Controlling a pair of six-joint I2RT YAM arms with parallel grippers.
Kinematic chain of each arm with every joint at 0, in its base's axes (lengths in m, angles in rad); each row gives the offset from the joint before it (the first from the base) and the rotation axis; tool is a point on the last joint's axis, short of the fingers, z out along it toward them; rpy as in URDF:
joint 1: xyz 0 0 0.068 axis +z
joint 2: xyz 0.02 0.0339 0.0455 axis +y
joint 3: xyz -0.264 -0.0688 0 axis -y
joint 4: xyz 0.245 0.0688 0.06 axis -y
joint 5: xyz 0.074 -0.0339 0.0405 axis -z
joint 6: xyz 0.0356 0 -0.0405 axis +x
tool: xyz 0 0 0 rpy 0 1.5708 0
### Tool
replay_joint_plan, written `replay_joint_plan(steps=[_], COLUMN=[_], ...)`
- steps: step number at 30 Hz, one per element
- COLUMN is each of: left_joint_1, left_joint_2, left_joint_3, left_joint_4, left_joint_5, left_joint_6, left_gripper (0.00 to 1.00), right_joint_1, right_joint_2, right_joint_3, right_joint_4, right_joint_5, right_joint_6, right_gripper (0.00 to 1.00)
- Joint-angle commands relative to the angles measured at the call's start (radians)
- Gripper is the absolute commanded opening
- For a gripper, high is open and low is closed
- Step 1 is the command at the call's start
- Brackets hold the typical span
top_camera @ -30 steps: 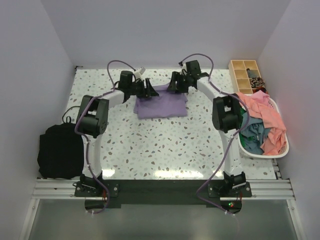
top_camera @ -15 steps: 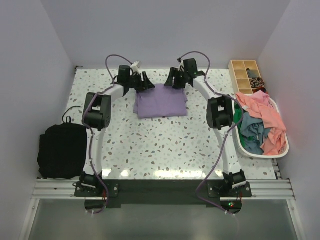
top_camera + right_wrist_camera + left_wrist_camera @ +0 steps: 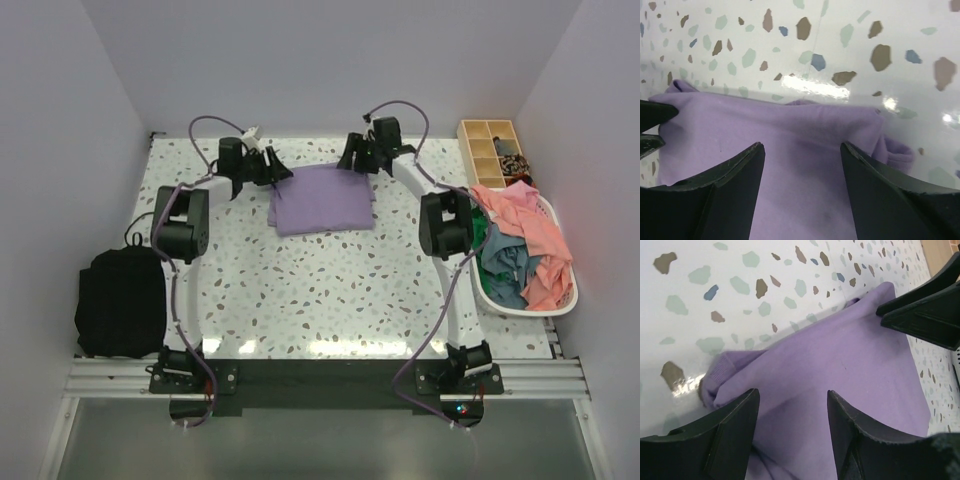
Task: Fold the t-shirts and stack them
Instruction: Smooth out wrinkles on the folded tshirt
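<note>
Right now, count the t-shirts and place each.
3: purple shirt folded on the far table; pink shirt and teal shirt heaped in the basket, right. A green scrap there may be a fourth; more may be hidden.

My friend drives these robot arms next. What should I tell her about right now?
Left gripper: open, empty, above the far left corner of the folded lavender-purple cloth t-shirt.
Right gripper: open, empty, above its far right corner.
Done: that shirt lies folded on the speckled table.
Left: crumpled salmon-pink shirt and teal shirt in the white plastic basket need folding, stacking.
</note>
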Motion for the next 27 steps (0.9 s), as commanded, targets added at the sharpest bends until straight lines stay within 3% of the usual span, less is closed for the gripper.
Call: replay_joint_plan(steps=[1,5,11,19,27], left_joint_1=[0.040,0.038,0.031,-0.008,-0.049], left_joint_2=[-0.113,-0.254,-0.360,-0.382,-0.350], left_joint_3=[-0.096,-0.196,-0.366,-0.481,-0.513], left_joint_4=[0.034,0.047,0.076,0.100,0.169], left_joint_5=[-0.079,-0.162,-0.176,-0.167,-0.178], left_joint_6=[0.033,0.035,0.011,-0.003,-0.020], left_gripper=[0.61,0.63,0.63,0.63,0.63], right_joint_1=[-0.078,-0.076,-0.078,-0.078,-0.078], right_joint_2=[-0.136,-0.250,-0.314,-0.348,-0.285], right_joint_3=[-0.097,-0.230,-0.312,-0.441,-0.441], right_joint_4=[0.021,0.059,0.024,0.090,0.097], right_joint_5=[0.120,0.157,0.169,0.066,-0.056], right_joint_6=[-0.079,-0.118,-0.137,-0.088,-0.057], right_gripper=[0.68,0.69,0.69,0.69,0.67])
